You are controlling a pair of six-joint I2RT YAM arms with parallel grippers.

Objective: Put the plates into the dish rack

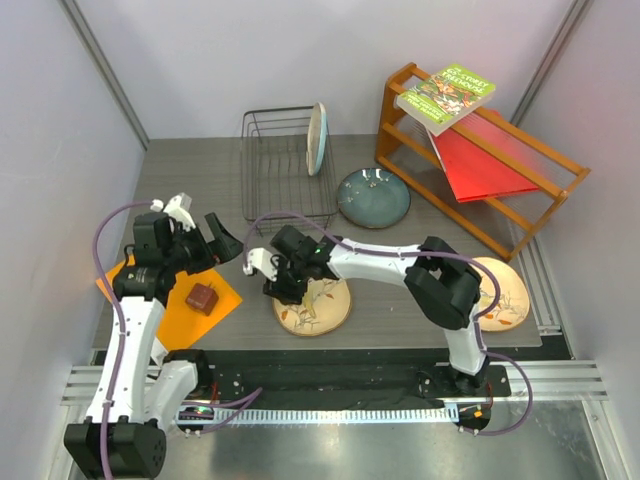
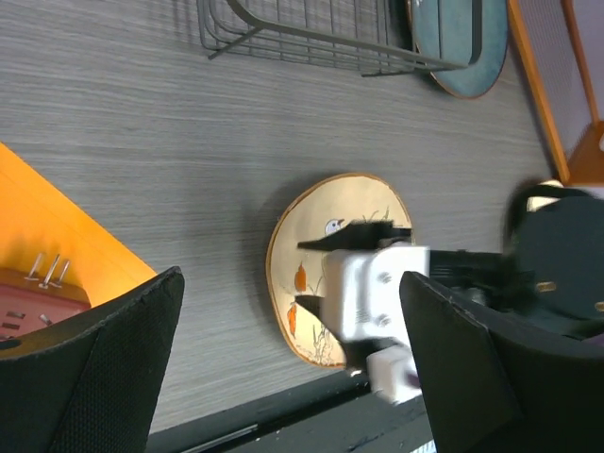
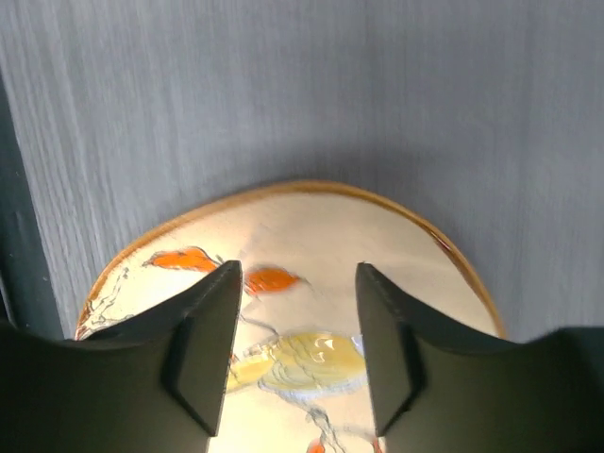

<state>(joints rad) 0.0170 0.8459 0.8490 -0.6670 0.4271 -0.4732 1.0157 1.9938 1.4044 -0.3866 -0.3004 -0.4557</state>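
While my right gripper hovers over a bird plate lying flat, its fingers are parted, pinching nothing. Left gripper spread wide, empty. Cream plate stands on edge at the dish rack's right end.

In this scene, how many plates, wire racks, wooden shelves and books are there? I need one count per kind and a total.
Plates: 4 (cream-blue plate, blue-grey plate, near tan plate, right tan plate)
Wire dish rack: 1
Wooden shelf: 1
Book: 1
Total: 7
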